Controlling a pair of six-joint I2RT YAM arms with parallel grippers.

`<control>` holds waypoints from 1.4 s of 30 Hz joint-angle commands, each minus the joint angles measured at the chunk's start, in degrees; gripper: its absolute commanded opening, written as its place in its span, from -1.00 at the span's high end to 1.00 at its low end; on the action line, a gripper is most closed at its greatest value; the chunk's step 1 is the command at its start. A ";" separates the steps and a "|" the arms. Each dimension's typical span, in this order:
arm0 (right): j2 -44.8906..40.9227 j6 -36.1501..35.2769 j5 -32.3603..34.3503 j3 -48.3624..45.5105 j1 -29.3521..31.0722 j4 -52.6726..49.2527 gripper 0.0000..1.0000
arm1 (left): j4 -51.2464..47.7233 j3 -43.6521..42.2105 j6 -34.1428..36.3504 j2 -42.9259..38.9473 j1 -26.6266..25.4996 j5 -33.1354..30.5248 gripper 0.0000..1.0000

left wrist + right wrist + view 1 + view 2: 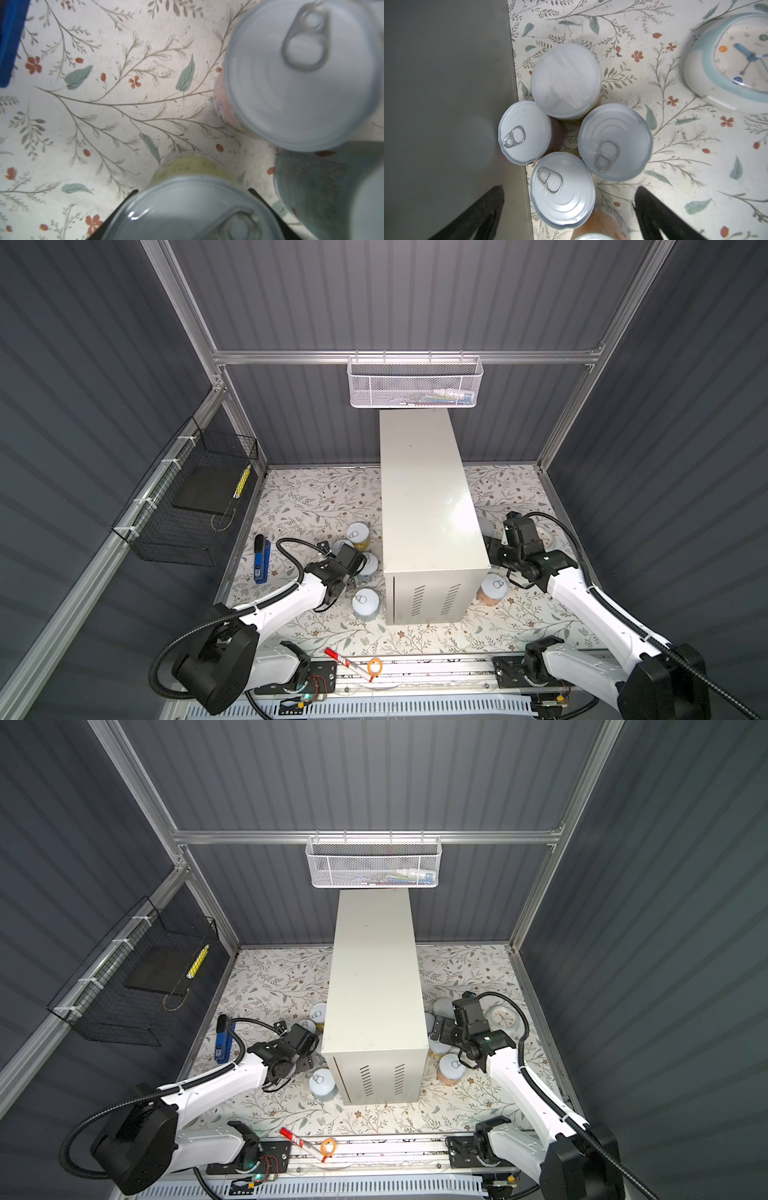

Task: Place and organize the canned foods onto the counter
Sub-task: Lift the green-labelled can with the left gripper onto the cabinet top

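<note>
Beside counter (446,83): upright canned foods (614,141), silver pull-tab lids.

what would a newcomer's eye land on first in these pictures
The cream counter stands mid-scene, nothing on top. Silver-lidded cans huddle on the floral surface by both its sides, and the left hand straddles a yellow-labelled can.

Floral tabletop (316,497), cream counter (428,497), cans (365,603), clock (502,1018)
</note>
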 commanded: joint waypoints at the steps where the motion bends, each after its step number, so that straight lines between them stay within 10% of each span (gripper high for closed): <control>1: -0.88 -0.74 0.40 2.01 0.27 -1.69 -0.98 | -7.95 8.62 5.41 -6.37 0.28 0.00 1.00; 14: -5.26 0.15 1.31 3.24 0.27 -3.81 -0.98 | -27.16 48.03 25.35 -0.60 0.37 -7.59 1.00; 20: -7.25 -0.06 1.81 3.59 0.27 -4.90 -0.98 | -35.30 70.38 39.76 9.25 2.47 4.77 1.00; 29: -7.04 0.43 1.13 4.38 0.22 -4.93 -0.98 | -49.73 101.26 43.04 27.22 2.84 25.63 1.00; 42: -9.46 1.22 1.16 3.00 0.21 -5.27 -0.98 | -47.07 109.00 46.01 32.91 1.06 27.25 1.00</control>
